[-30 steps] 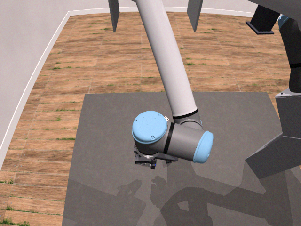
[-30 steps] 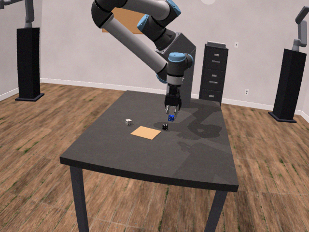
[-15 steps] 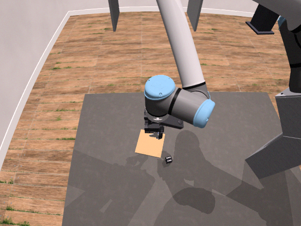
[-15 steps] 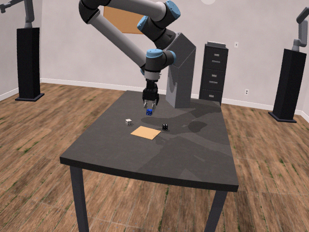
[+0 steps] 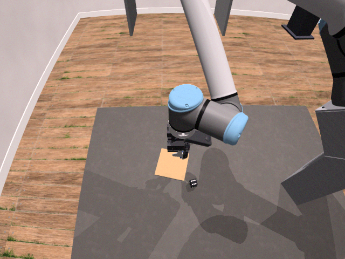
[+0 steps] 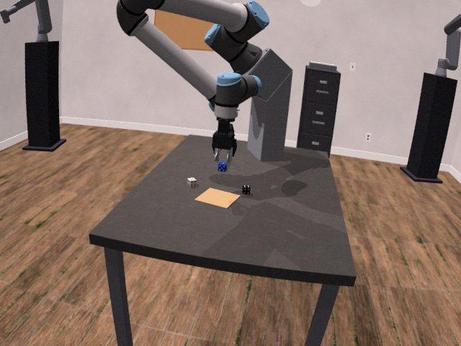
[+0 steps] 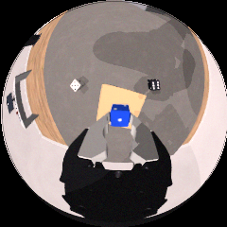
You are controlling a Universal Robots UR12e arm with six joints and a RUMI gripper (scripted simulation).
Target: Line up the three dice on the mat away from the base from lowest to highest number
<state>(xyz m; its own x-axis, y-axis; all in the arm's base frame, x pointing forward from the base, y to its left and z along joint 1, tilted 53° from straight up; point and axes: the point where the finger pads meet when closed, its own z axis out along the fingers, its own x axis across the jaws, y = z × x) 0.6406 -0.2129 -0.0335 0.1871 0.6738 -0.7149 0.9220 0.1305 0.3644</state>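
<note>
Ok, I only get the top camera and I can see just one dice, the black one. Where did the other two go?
Observer: The blue die is pinched in the hand, hidden under the wrist in your view.
Operator: Is it on the table?
Observer: No, it hangs in the air; the wrist view shows the mat below it.
Operator: And the white one?
Observer: The white die sits on the table, off the mat, on the side opposite the black die.
</note>
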